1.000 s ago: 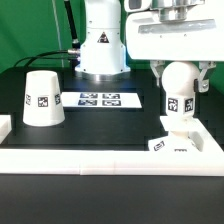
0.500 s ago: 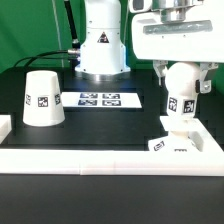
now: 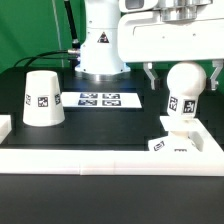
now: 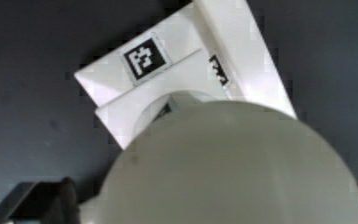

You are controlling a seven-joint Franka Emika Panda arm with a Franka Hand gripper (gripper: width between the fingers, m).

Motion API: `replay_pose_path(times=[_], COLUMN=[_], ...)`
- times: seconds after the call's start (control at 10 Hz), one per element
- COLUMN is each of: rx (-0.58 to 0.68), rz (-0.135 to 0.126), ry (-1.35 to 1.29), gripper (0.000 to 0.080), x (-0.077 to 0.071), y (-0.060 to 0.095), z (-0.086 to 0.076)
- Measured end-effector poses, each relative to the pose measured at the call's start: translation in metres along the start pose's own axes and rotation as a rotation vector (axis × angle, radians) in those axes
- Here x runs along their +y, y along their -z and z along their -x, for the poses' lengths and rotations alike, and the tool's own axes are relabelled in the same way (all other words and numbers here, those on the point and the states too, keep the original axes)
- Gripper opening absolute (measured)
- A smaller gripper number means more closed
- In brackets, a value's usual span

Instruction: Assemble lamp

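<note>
The lamp bulb (image 3: 184, 95), round and white with a tag, stands upright on its stem in the low square base (image 3: 182, 143) at the exterior view's right. My gripper (image 3: 182, 73) is open, with its fingers spread to either side of the bulb's top and not touching it. The tapered shade (image 3: 42, 98) stands mouth down at the exterior view's left, apart from the other parts. In the wrist view the bulb (image 4: 229, 160) fills the foreground above the tagged base (image 4: 158, 60), and one dark finger (image 4: 43, 200) shows beside it.
The marker board (image 3: 98, 100) lies flat on the black table between the shade and the bulb. A white raised wall (image 3: 100, 158) borders the front, with a side piece at the left. The robot's white body (image 3: 100, 40) stands behind.
The gripper has opened, letting go of the bulb. The bulb stays standing on the base. The shade has not moved.
</note>
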State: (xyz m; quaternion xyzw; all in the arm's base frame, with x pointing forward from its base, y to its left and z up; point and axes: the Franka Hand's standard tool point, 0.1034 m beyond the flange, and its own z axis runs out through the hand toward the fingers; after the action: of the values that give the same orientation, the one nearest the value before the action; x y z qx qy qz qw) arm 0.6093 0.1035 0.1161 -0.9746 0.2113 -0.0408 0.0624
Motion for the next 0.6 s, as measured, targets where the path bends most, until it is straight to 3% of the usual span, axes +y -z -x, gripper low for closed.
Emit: replay_pose_path(times=[0.3, 0.6], rx=[-0.002, 0.009], rz=[0.000, 0.022], ry=[0.238, 0.519], gripper=[0.0699, 0.0699], x=[-0.0008, -0.0013], y=[-0.0007, 0.0001], z=[-0.0016, -0.0028])
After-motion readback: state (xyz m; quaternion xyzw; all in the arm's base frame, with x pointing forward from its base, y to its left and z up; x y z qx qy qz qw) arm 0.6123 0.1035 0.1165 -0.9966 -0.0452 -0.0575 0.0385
